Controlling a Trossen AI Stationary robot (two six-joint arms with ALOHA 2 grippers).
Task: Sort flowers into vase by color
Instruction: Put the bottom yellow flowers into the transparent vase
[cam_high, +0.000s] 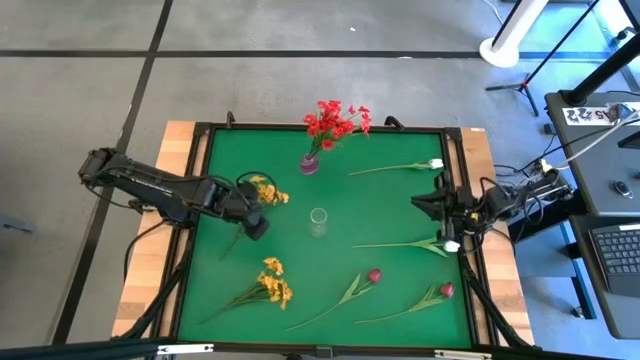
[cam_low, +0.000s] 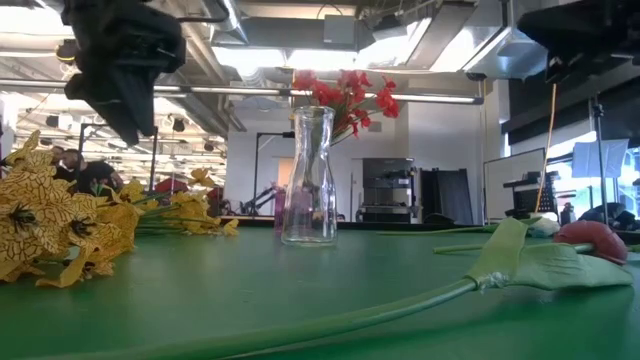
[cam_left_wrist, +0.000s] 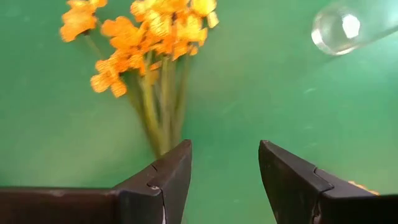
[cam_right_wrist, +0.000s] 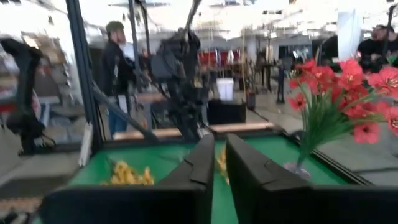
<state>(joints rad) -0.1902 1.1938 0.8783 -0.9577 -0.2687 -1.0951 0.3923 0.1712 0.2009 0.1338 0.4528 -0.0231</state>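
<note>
My left gripper (cam_high: 252, 214) (cam_left_wrist: 224, 149) is open and hovers above the green stems (cam_left_wrist: 163, 118) of a yellow-orange bunch (cam_high: 265, 190) lying flat on the mat; the stems run toward one finger without touching it. In the low view this gripper (cam_low: 120, 70) hangs well above the table. An empty clear glass vase (cam_high: 318, 222) (cam_low: 308, 180) stands upright at mid-table. A small purple vase (cam_high: 309, 163) near the far edge holds the red blooms (cam_high: 335, 120) (cam_right_wrist: 339, 87). My right gripper (cam_high: 440, 205) (cam_right_wrist: 221, 155) waits at the table's right side, fingers nearly together.
On the green mat lie a second yellow-orange bunch (cam_high: 272, 285), two dark-red buds (cam_high: 374, 275) (cam_high: 446, 290) and two white buds (cam_high: 435, 163) (cam_high: 450, 245). A black raised frame (cam_high: 200, 200) rims the mat. People stand in the room beyond the table (cam_right_wrist: 115, 56).
</note>
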